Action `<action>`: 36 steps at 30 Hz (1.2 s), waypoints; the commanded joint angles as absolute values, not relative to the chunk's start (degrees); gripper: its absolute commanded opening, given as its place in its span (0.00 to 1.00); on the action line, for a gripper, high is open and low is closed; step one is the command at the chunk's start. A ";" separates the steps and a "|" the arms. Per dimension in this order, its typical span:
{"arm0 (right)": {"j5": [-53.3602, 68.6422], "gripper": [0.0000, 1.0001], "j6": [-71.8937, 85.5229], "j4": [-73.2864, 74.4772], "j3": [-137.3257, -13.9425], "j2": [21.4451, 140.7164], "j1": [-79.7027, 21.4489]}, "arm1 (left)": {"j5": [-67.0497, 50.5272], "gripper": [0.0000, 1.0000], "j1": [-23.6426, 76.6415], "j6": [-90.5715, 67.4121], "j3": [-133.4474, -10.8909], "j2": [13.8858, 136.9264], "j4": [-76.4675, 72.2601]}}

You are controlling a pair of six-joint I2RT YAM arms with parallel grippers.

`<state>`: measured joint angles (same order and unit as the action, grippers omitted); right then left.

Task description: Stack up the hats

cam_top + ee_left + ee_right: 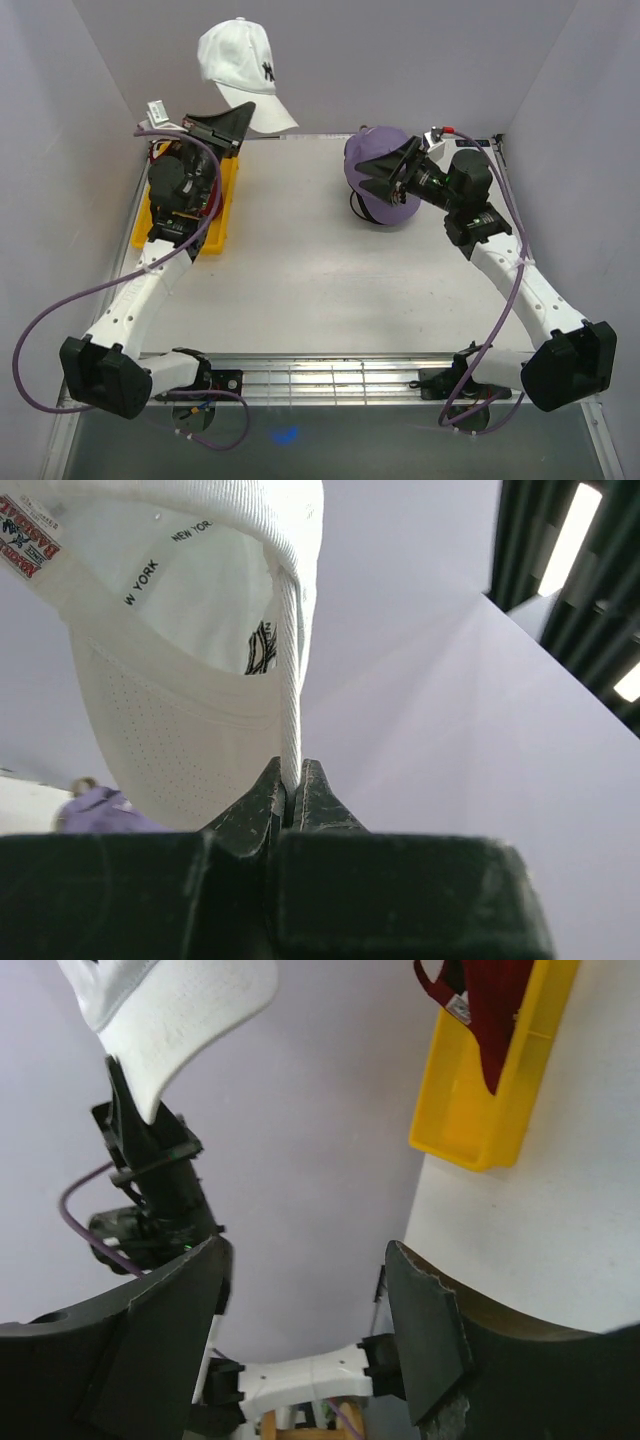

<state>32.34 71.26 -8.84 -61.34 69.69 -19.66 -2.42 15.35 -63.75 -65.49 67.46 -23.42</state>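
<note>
My left gripper point(243, 112) is shut on the brim edge of the white hat point(238, 58) and holds it up in the air over the table's far left, above the yellow tray. In the left wrist view the brim of the white hat point(200, 630) is pinched between the shut jaws of the left gripper point(290, 785). The lavender hat point(372, 160) rests on the table at the back right. My right gripper point(386, 172) hovers open right over its crown. In the right wrist view nothing lies between the fingers of the right gripper point(305, 1290). A dark red hat point(500, 1010) lies in the tray.
The yellow tray point(222, 212) sits along the table's left edge, under my left arm. Grey walls close in the back and both sides. The left arm point(150, 1200) shows in the right wrist view, opposite the right gripper.
</note>
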 commanded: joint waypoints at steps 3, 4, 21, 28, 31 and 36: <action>23.91 0.72 83.05 -17.66 -67.76 72.94 -23.81 | -4.66 0.00 21.35 -66.80 -62.14 70.92 -49.38; 23.38 0.73 83.84 -17.49 -68.63 73.65 -24.34 | -4.83 0.00 22.49 -66.88 -61.62 71.45 -50.79; 18.28 0.79 91.05 -21.09 -74.09 77.60 -26.54 | -11.50 0.00 26.89 -69.52 -61.25 81.30 -70.67; 17.40 0.79 92.11 -21.89 -75.41 78.05 -26.89 | -14.32 0.00 27.07 -70.75 -63.10 84.20 -71.72; 17.75 0.77 92.37 -22.24 -75.76 77.79 -26.98 | -13.37 0.00 27.16 -71.28 -61.80 84.47 -72.16; 16.26 0.76 92.11 -22.50 -72.51 74.27 -26.98 | -13.01 0.00 27.07 -71.28 -61.17 84.72 -71.98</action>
